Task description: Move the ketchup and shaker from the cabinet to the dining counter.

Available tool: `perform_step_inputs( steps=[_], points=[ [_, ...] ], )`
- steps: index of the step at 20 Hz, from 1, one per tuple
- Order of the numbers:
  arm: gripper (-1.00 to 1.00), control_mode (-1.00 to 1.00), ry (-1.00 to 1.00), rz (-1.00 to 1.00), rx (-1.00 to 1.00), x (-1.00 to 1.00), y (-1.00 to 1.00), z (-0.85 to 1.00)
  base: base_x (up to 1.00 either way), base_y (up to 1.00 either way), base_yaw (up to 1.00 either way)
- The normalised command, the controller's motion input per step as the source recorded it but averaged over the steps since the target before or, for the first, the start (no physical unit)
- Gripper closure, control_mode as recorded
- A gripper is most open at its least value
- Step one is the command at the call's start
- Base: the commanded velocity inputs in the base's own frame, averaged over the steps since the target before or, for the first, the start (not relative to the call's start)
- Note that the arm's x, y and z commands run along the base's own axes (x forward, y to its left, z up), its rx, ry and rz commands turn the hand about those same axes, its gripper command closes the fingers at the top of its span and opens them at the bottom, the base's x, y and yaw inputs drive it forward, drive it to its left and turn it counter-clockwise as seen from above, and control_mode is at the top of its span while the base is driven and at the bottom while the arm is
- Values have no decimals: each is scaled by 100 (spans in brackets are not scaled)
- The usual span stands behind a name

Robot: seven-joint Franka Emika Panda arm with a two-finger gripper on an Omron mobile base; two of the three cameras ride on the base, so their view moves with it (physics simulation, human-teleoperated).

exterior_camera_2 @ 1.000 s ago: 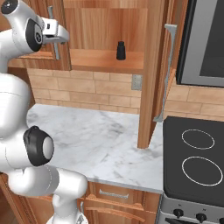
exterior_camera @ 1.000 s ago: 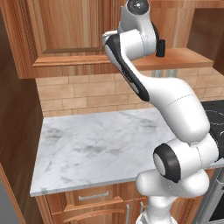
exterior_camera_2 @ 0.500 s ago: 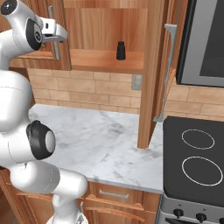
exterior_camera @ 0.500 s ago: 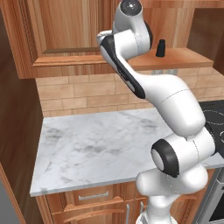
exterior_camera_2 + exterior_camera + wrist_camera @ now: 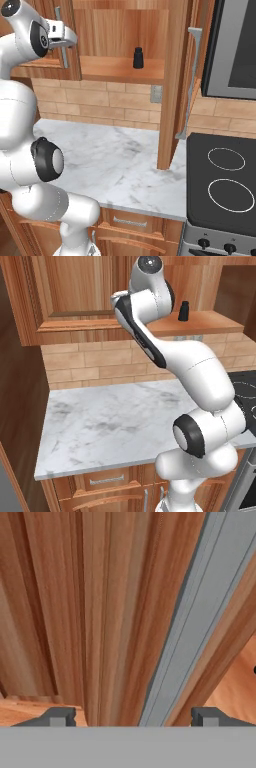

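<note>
The small black shaker (image 5: 184, 311) (image 5: 138, 58) stands upright on the shelf of the open wooden cabinet (image 5: 120, 71). My gripper (image 5: 67, 35) (image 5: 133, 717) is raised to the left of the shaker, close against the cabinet's left door and its vertical metal bar handle (image 5: 200, 622) (image 5: 63, 56). In the hand view the two fingertips (image 5: 60, 716) stand wide apart with nothing held between them; the door panel and the handle lie just ahead. The ketchup and the dining counter are out of view.
Below the cabinet lies a small marble counter (image 5: 115, 426) (image 5: 115, 160) backed by brick tile. The cabinet's right door (image 5: 172, 85) hangs open over the counter. A black stove top (image 5: 225, 180) and a microwave (image 5: 235, 45) are at the right.
The upper arm and hand have swung a little to the left, away from the shaker and toward the left door. The shaker has not moved.
</note>
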Motion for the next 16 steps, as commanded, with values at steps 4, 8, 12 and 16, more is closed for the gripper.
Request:
perform_step_inputs(
  steps=[4, 8, 12, 16],
  points=[
    [-100, -100, -2, 0, 0, 32, 0, -6, 0, 0, 0],
    [100, -100, -4, 0, 3, 36, 0, -10, 0, 0, 0],
    [100, -100, -5, 0, 9, 41, 0, -6, 0, 0, 0],
    [100, -100, -6, 0, 11, 43, 0, -5, 0, 0, 0]
  ],
)
